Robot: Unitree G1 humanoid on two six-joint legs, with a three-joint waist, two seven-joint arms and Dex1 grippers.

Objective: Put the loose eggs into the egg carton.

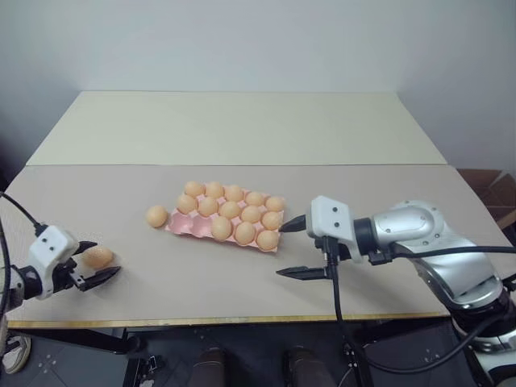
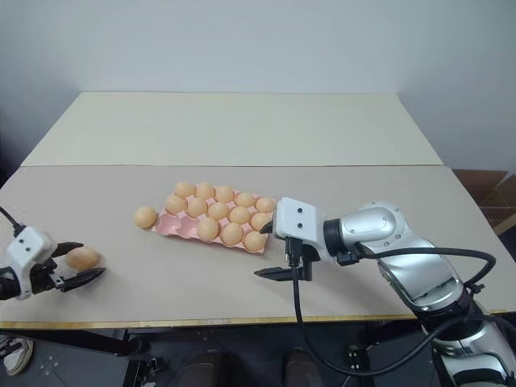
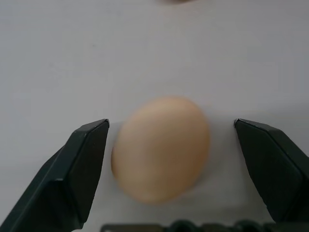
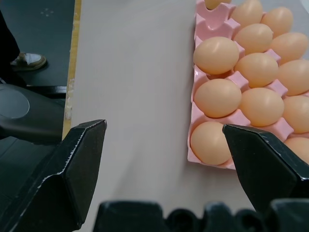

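One loose egg (image 3: 161,147) lies on the table (image 1: 242,129) between the spread fingers of the left gripper (image 1: 90,260), which is released and not yet pinching it. To do this well, I'd centre the egg and close gently, since it is smooth and may roll. Another egg (image 1: 156,215) sits just beside the egg carton (image 1: 179,226), well apart from this gripper. The right gripper (image 1: 291,248) hangs unclenched and empty near the carton's other end.

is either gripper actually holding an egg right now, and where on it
Nothing is held. The left gripper stands open around a loose egg lying on the table, fingers clear of its sides. The right gripper is open and empty.
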